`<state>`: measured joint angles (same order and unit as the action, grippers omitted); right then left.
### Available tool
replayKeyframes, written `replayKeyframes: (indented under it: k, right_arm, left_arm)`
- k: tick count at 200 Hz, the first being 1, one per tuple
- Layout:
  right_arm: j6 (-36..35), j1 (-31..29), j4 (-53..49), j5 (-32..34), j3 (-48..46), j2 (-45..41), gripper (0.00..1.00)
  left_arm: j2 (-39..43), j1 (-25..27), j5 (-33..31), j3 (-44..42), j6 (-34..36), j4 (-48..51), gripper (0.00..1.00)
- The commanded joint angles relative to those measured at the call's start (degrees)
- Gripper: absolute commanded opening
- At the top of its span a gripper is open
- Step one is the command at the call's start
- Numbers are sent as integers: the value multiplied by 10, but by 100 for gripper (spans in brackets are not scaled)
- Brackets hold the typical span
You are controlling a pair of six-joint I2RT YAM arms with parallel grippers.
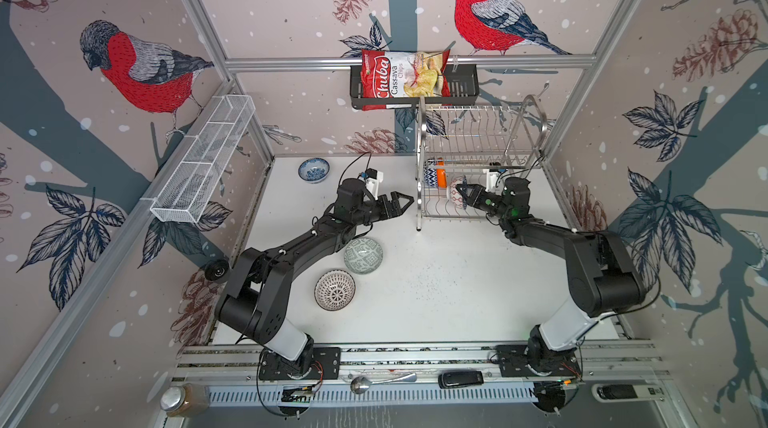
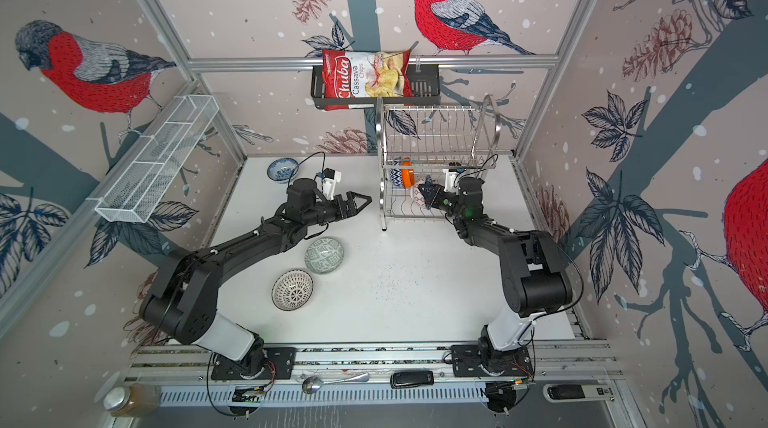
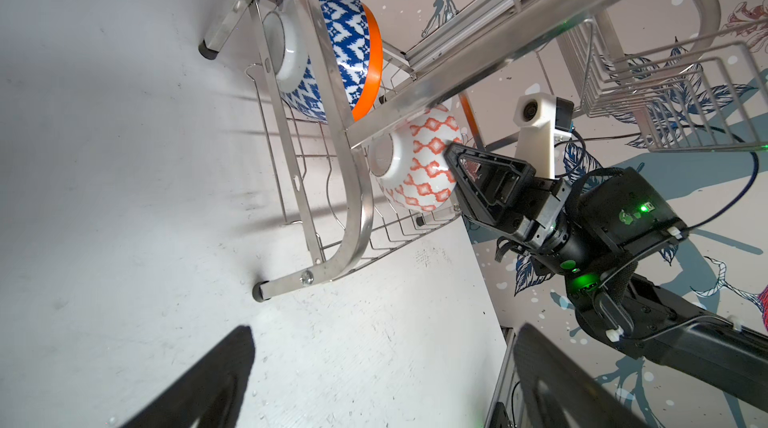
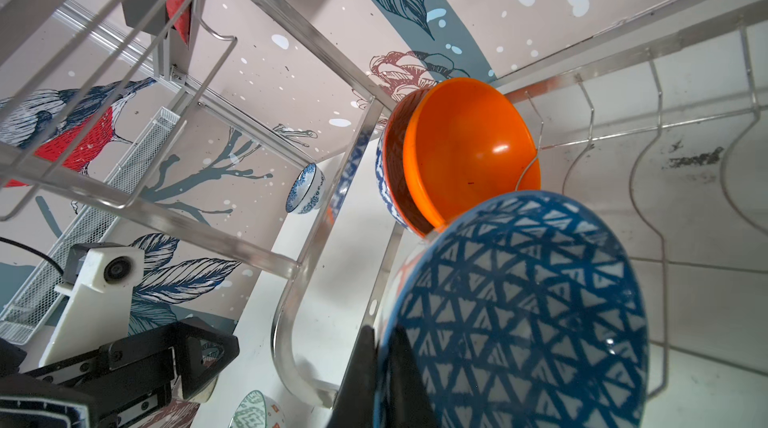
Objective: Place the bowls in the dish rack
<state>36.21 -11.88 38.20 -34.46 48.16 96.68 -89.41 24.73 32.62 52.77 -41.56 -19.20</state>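
My right gripper [image 1: 461, 191] [image 4: 384, 347] is shut on the rim of a bowl [image 4: 519, 301] [image 3: 419, 164] with blue triangles inside and an orange lattice outside. It holds the bowl on edge inside the lower tier of the steel dish rack [image 1: 478, 131] [image 3: 357, 197]. Behind it in that tier, an orange bowl [image 4: 469, 147] nests in a blue-and-white patterned bowl [image 3: 340, 52]. My left gripper [image 1: 405, 205] [image 3: 384, 334] hangs open and empty just left of the rack. On the table lie a blue-floral bowl [image 1: 313, 169], a grey-green bowl [image 1: 363, 255] and a black-dotted white bowl [image 1: 334, 289].
A black basket [image 1: 461, 85] with a chips bag [image 1: 403, 74] hangs on the back wall above the rack. A white mesh basket [image 1: 203, 160] is on the left wall. A spoon [image 1: 374, 382], a jar [image 1: 183, 399] and a black device [image 1: 461, 379] lie on the front rail.
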Motion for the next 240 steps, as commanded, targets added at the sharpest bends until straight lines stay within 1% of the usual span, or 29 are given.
replayKeyframes:
  k: [1,85,169,240]
  right_arm:
    - [12,2,56,-22,18,14,0]
    - [21,17,64,-8,42,34,1]
    - [62,26,100,-7,73,73,0]
    - [98,27,136,-20,120,127,1]
  left_arm:
    - [-1,1,3,5,9,-20,98]
    - [-2,1,8,5,3,-23,98]
    - [-1,0,8,6,4,-23,98]
    - [4,1,6,4,4,-26,97]
